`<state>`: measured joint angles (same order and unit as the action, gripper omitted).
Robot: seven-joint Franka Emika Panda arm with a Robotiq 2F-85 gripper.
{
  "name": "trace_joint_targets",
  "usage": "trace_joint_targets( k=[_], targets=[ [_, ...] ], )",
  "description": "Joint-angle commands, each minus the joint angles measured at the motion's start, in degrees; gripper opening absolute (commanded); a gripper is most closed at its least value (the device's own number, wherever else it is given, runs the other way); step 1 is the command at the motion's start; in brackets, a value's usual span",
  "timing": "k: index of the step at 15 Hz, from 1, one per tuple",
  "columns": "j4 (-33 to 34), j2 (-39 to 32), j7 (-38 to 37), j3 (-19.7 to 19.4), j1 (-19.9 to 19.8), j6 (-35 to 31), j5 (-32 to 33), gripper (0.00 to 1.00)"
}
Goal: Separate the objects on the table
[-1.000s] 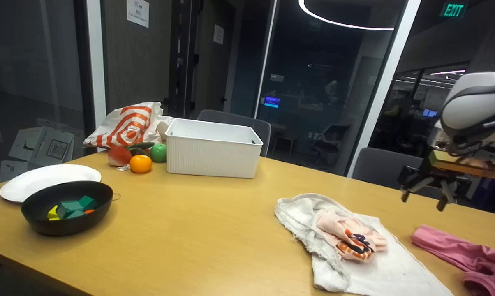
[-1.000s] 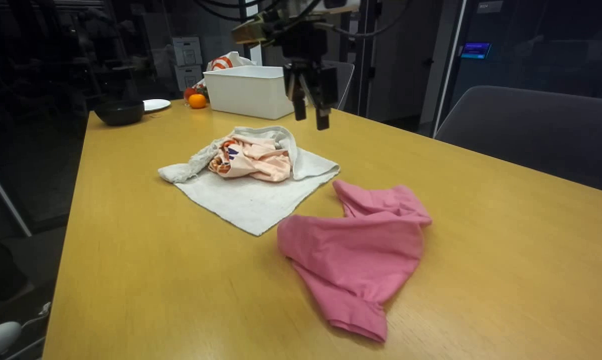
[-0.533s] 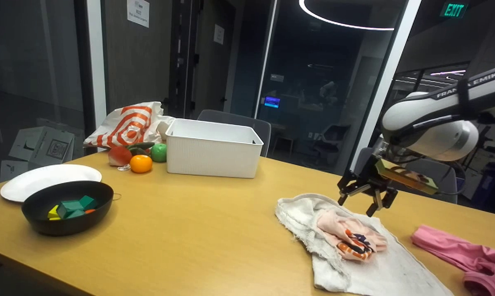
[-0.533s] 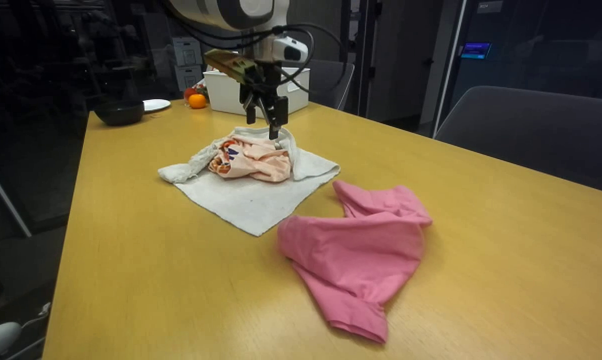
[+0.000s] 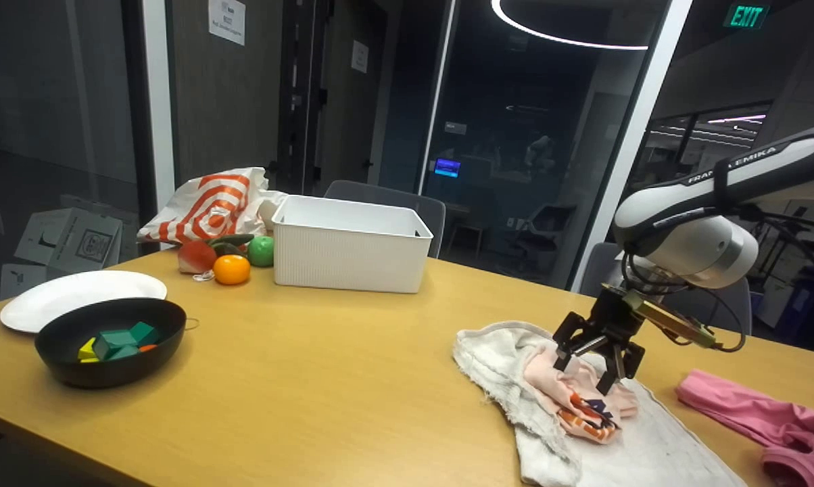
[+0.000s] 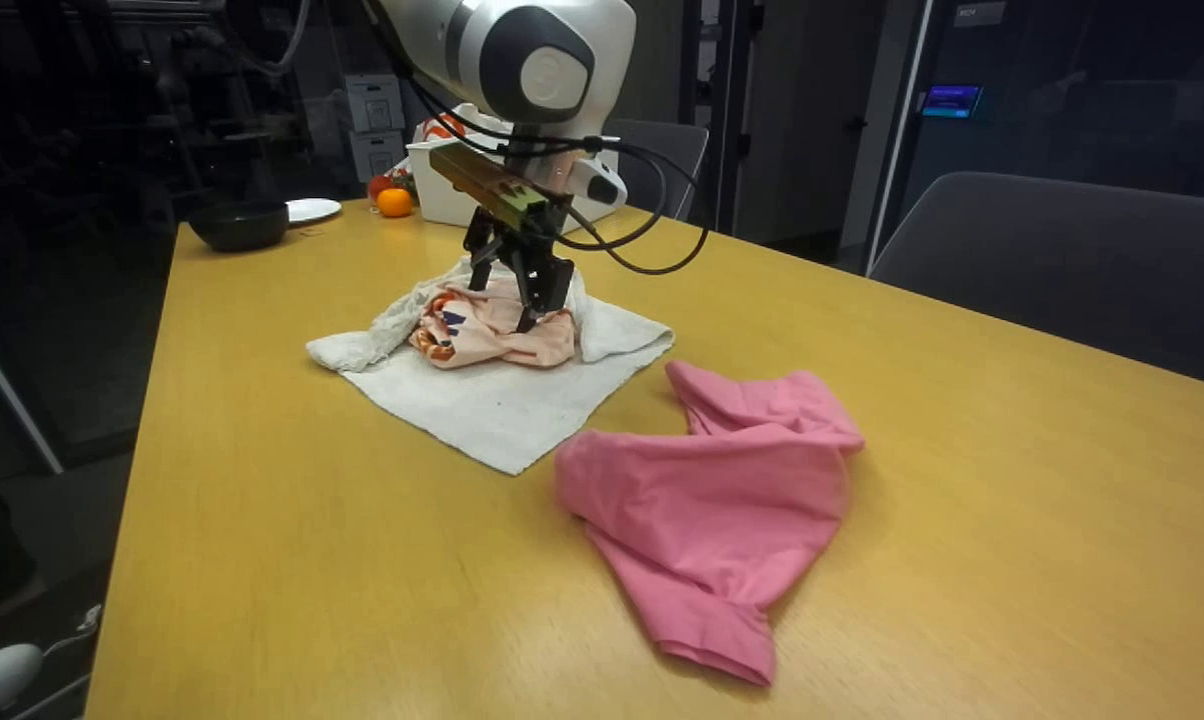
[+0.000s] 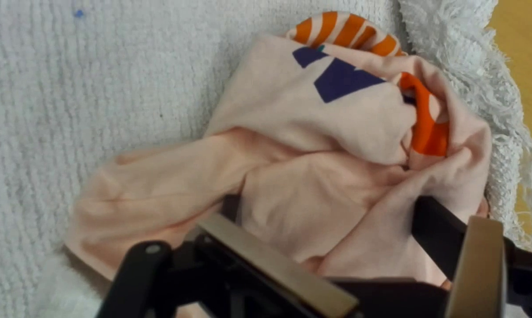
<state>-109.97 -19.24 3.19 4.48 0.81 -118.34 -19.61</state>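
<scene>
A pale pink cloth with orange and dark blue print [image 5: 549, 382] lies bunched on a white towel [image 5: 650, 453]. They also show in the other views: the pale pink cloth [image 6: 477, 346] [image 7: 292, 119] and the white towel [image 6: 502, 420] [image 7: 93, 88]. A darker pink cloth [image 6: 722, 510] lies apart on the table, also in an exterior view [image 5: 738, 402]. My gripper [image 5: 583, 373] is open over the pale pink cloth, pointing down [image 6: 503, 301]. In the wrist view the gripper [image 7: 328, 209] has its fingers spread, with cloth between them; the fingertips seem to touch the cloth.
A white bin [image 5: 349, 250] stands at the back beside an orange fruit [image 5: 231, 269], a green one [image 5: 261, 251] and a white bag with red rings [image 5: 211, 210]. A black bowl of blocks [image 5: 62, 355] and a white plate [image 5: 76, 291] are at the far end. Chairs [image 6: 1082, 270] flank the table.
The gripper has swung in over the towel and lowered onto the pale pink cloth, staying open. The pale pink cloth and towel have shifted slightly. The darker pink cloth has not moved.
</scene>
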Motion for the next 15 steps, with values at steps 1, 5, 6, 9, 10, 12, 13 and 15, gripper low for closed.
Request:
trace_joint_targets(
  k=[1,5,6,9,10,12,13,15],
  targets=[
    [1.5,0.1,2.8,0.7,-0.6,4.6,-1.1,0.74],
    [2.3,0.2,3.4,0.5,-0.5,5.7,-0.7,0.53],
    [2.4,0.3,3.4,0.4,-0.5,5.8,-0.7,0.46],
    [2.8,0.3,3.5,0.3,-0.6,6.0,-0.8,0.23],
    [2.8,0.2,3.5,0.3,-0.7,6.0,-0.9,0.14],
    [2.9,0.2,3.5,0.3,-0.7,6.1,-1.0,0.03],
    [2.9,0.2,3.5,0.3,-0.7,6.1,-1.0,0.02],
    [3.3,0.5,3.9,0.4,-1.0,6.6,-1.6,0.03]
  ],
)
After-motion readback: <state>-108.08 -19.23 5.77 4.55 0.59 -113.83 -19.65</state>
